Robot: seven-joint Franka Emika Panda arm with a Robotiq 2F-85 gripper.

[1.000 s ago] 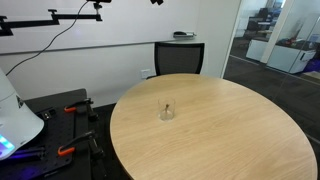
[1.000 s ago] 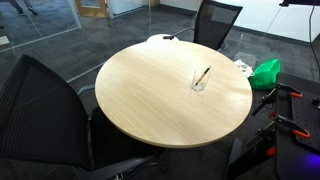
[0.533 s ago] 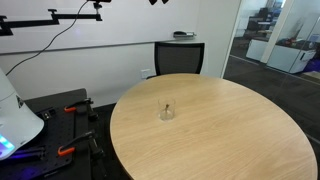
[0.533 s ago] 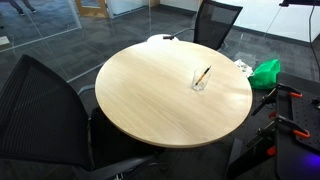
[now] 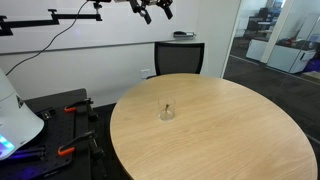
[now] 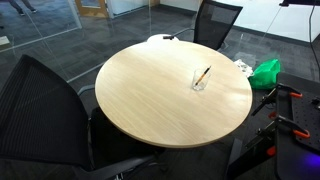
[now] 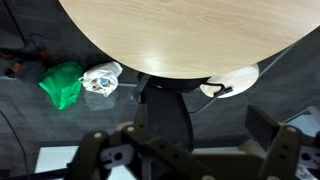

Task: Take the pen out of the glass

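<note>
The gripper (image 5: 157, 11) hangs high above the table's far edge, jaws spread wide and holding nothing; the wrist view shows the same wide gap (image 7: 185, 150).

The pen (image 6: 204, 74) leans in the glass (image 6: 200, 81), its top poking above the rim. The glass stands on the round table (image 6: 140, 95), well apart from the gripper, and the wrist view shows neither.

The approach has barely begun. To do it well, I judge the arm should travel over the glass, come down straight, close on the pen's free upper end, and lift along its lean so the light glass does not tip or drag.

Nothing else sits on the table. Chairs (image 6: 45, 110) ring it and a green bag (image 6: 266, 71) lies on the floor, none of them in the path.
</note>
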